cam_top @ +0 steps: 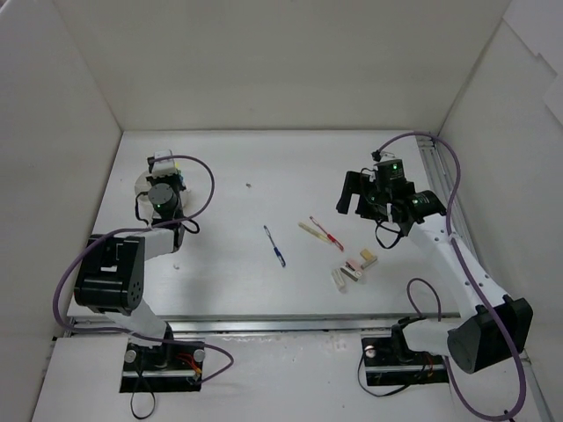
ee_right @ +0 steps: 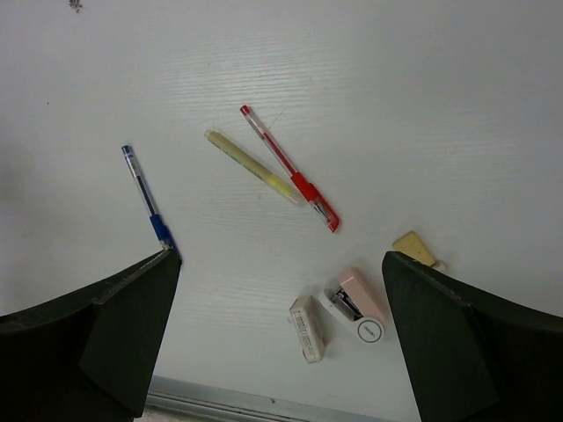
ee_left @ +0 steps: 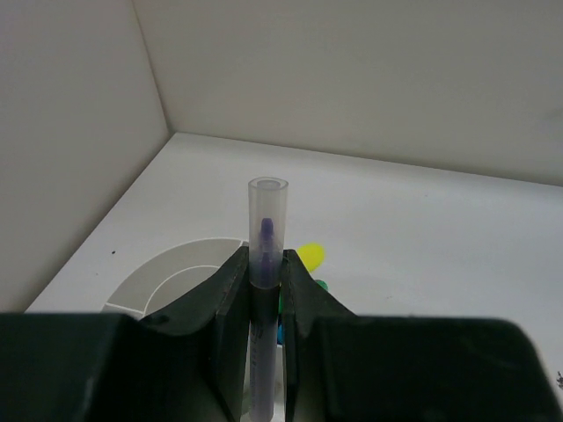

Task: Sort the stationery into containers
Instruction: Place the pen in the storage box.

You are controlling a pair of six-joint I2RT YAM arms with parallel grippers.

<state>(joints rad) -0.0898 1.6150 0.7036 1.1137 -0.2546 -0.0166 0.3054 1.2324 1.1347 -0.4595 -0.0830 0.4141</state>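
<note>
left side: left gripper [ee_left: 264,268] was seen closed narrow on a clear-barrelled pen [ee_left: 267,220], which was held upright, open end up, with dark blue-purple ink showing inside the barrel. the pen was held over the round white tub [ee_left: 171,271] at the far left of the table [cam_top: 220,176], near the corner of the walls. curved dividers were noted inside the tub. just beyond the fingers, coloured highlighter ends were made out in the tub: one yellow [ee_left: 310,256], one green [ee_left: 322,286], one blue [ee_left: 280,331]. their bodies were hidden by the gripper.

right side: right gripper [ee_right: 277,255] was seen spread wide, nothing held, hanging above the loose items at mid-table.

loose on the table, counted:
- one thin blue pen [ee_right: 145,198], clear barrel, blue grip, lying alone to the left of the rest.
- one red pen [ee_right: 290,180], clear barrel, red grip.
- one beige stick [ee_right: 251,165], lying just beside the red pen, the two nearly meeting at one end.
- one white eraser block [ee_right: 306,327].
- one pink and white block [ee_right: 356,299] with a round white end, just beside the white eraser.
- one tan eraser block [ee_right: 413,248], slightly apart from those two.

totals: three pens (one held, two on the table), one stick, three blocks, three highlighter ends, one tub.
</note>
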